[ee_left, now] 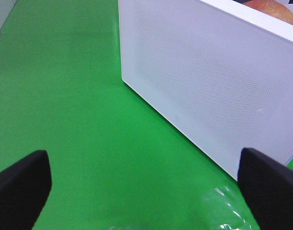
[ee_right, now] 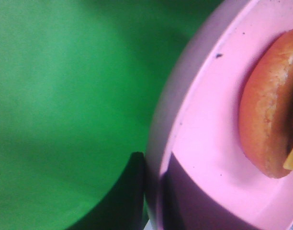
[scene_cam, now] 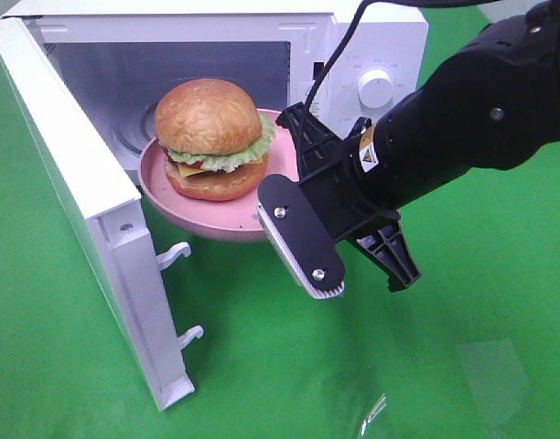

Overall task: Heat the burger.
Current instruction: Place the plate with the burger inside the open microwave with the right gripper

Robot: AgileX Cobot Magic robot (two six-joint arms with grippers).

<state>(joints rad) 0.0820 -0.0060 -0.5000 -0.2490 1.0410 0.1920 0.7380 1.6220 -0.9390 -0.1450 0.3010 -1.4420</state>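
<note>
Left gripper (ee_left: 146, 191): jaws wide apart, nothing between them, facing the outer face of the open door (ee_left: 208, 81).
Right gripper (scene_cam: 273, 218), centre frame: jaws clamped on the near-right rim of the pink plate (scene_cam: 161, 178).
Burger (scene_cam: 211, 137) sits on that plate, upper centre. The plate is still in front of the mouth of the microwave (scene_cam: 381, 37), over the green worktop (scene_cam: 289, 375).

My read of the step: get the plate fully inside.
- Push straight back with the plate level. The burger is tall and loose, so a tilt could slide it.
- Stay low over the cavity floor and set the plate down before the jaws part.
- Watch the wrist against the right frame by the dial (scene_cam: 376, 89).
- Pull out along the same line.
- The door along the left edge then needs closing, and the left arm looks placed for it.
</note>
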